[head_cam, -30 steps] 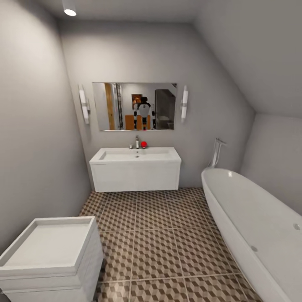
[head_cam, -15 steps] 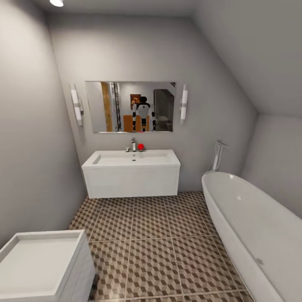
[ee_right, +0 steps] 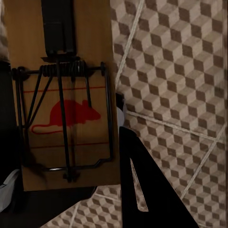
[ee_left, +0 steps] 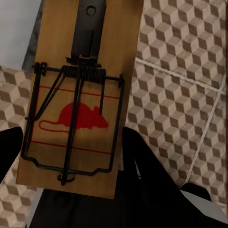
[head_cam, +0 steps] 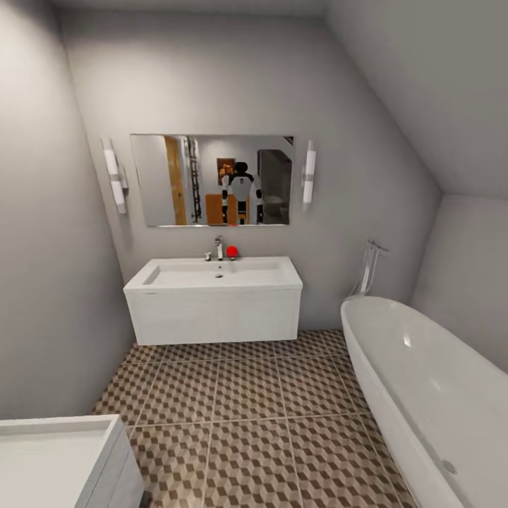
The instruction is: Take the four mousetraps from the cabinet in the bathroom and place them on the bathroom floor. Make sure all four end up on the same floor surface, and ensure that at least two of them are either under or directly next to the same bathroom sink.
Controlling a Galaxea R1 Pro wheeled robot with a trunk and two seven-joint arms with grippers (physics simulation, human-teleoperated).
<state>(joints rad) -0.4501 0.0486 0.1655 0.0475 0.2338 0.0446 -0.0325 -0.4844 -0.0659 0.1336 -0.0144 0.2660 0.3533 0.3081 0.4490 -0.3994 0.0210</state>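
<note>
Both grippers clamped on mousetraps: left gripper point(ee_left: 71, 152), right gripper point(ee_right: 71, 142). Advisable: approach bathroom sink point(head_cam: 215, 274), lower boards flat onto bathroom floor point(head_cam: 247, 395) beside it before releasing.

Bathroom floor point(head_cam: 247, 395): tiles of small brown, beige and white cubes, pale grout. Bathroom sink point(head_cam: 215, 274): white basin on a white unit, a red ball point(head_cam: 231, 251) by its tap. Bathtub point(head_cam: 430, 395): white. Walls point(head_cam: 212, 77): grey. Mousetrap in my left hand point(ee_left: 83, 102): tan wood, dark wire, red mouse print between red lines. Mousetrap in my right hand point(ee_right: 64, 95): same tan board, black wire, red mouse. My fingers point(ee_right: 142, 185): black.
</note>
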